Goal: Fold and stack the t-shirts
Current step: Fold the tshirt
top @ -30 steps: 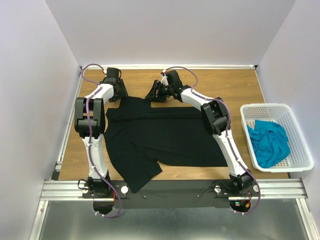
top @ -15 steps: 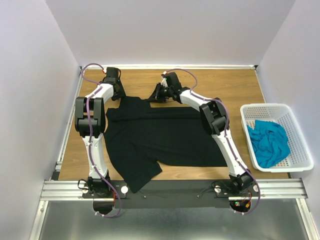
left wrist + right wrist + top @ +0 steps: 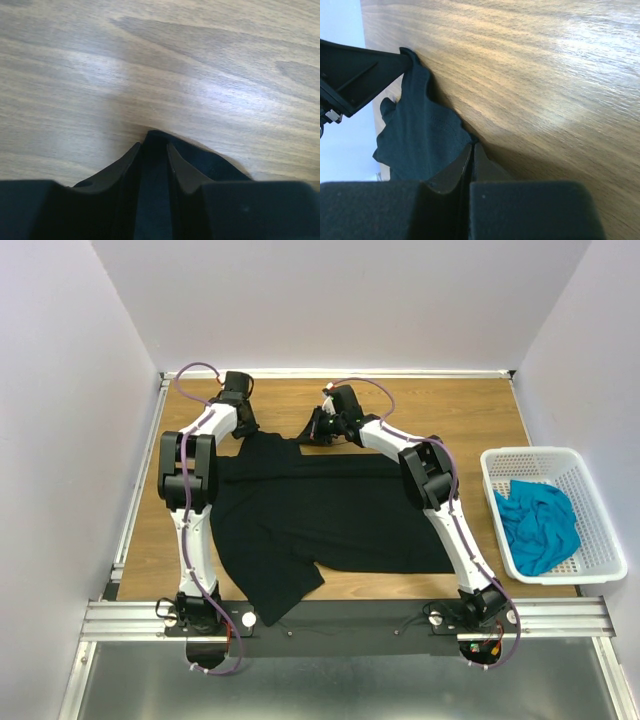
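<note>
The left arm rises along the 9 o'clock edge of the desk (image 3: 450,410), elbow bent, and drops its tool (image 3: 153,145) on the far-left corner of the black t-shirt (image 3: 330,520). Its fingers (image 3: 131,159) flank that dark edge with a narrow gap, and we cannot tell whether they grip it. The shirt lies flat at the centre, its long axis from 9 to 3 o'clock, with one flap trailing toward 7 o'clock. The right arm stretches toward 11 o'clock, its tool (image 3: 471,147) pressed together on the shirt's far hem. At 3 o'clock the teal t-shirt (image 3: 540,525) lies crumpled in a white basket (image 3: 530,453).
</note>
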`<action>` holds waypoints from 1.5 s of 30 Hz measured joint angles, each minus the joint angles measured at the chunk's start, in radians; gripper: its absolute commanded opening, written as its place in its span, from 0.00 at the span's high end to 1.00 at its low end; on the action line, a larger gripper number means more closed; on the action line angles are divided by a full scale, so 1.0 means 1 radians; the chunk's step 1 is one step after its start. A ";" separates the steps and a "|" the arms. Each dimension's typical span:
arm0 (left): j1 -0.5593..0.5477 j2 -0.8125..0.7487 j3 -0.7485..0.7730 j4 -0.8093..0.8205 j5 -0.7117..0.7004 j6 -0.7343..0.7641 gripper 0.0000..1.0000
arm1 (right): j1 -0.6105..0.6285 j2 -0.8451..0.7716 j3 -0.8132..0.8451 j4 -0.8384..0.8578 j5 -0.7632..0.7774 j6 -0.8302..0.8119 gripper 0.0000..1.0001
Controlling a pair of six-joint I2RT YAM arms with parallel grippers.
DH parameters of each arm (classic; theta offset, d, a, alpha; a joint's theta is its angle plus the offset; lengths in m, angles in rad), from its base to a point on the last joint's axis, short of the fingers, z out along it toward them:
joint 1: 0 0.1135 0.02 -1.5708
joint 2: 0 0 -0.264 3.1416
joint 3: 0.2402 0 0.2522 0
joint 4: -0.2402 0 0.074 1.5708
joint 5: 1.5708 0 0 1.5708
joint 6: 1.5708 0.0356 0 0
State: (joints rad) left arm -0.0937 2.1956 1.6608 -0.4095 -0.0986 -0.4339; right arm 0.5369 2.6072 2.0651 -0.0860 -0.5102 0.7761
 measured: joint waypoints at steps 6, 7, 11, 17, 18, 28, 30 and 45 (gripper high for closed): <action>-0.013 0.023 0.041 -0.038 -0.023 -0.005 0.96 | 0.000 0.000 -0.004 0.007 0.000 -0.008 0.95; -0.013 0.024 0.043 -0.040 -0.023 -0.005 0.99 | 0.000 0.000 -0.004 0.008 0.000 -0.010 0.96; -0.014 0.025 0.046 -0.044 -0.025 -0.008 1.00 | 0.001 0.000 -0.004 0.009 0.000 -0.021 0.99; -0.014 0.010 0.035 -0.056 -0.029 -0.003 1.00 | 0.003 -0.024 -0.036 0.008 0.001 -0.052 0.99; -0.014 0.003 0.029 -0.063 -0.030 -0.002 1.00 | 0.003 -0.035 -0.050 0.005 0.001 -0.061 0.99; -0.018 -0.303 -0.175 -0.114 -0.027 -0.003 1.00 | 0.020 -0.218 -0.243 -0.036 0.004 -0.160 0.99; -0.020 -0.367 -0.223 -0.111 -0.023 -0.005 1.00 | 0.030 -0.260 -0.270 -0.040 0.004 -0.185 0.99; -0.020 -0.583 -0.565 -0.113 0.043 -0.028 1.00 | 0.094 -0.395 -0.467 -0.085 0.004 -0.296 0.99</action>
State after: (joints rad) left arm -0.1135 1.6123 1.0958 -0.5220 -0.0551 -0.4622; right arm 0.6312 2.2120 1.5986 -0.1707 -0.5060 0.4797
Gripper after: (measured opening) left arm 0.008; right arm 0.009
